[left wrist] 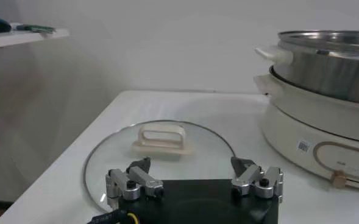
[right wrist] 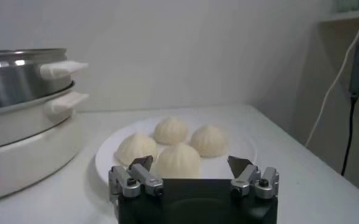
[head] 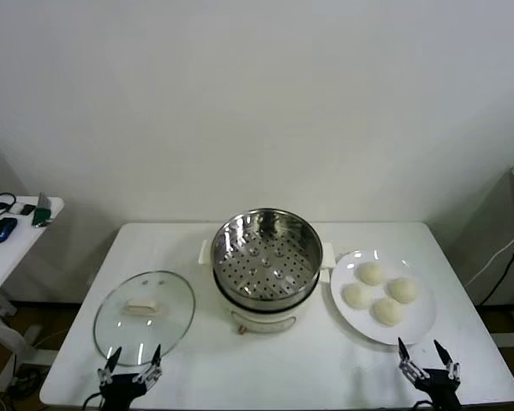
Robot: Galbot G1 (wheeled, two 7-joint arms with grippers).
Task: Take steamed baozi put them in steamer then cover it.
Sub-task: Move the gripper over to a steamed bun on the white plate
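Note:
Several cream-white baozi [head: 379,293] [right wrist: 177,159] lie on a white plate [head: 415,330] [right wrist: 106,157] at the table's right. The shiny steamer [head: 265,257] [left wrist: 331,64] stands empty on its white pot base [right wrist: 21,152] in the middle. At the left the clear glass cover [head: 144,313] [left wrist: 161,152] lies flat, white handle up. My left gripper [head: 132,363] [left wrist: 192,169] hangs open at the table's front edge just before the cover. Low at the front right, my right gripper [head: 428,360] [right wrist: 191,165] is open too, just short of the plate, with nothing between its fingers.
A small white side table [head: 13,235] with dark items stands off to the left. A black cable [head: 505,257] hangs at the far right. The white table [head: 265,368] ends close in front of both grippers.

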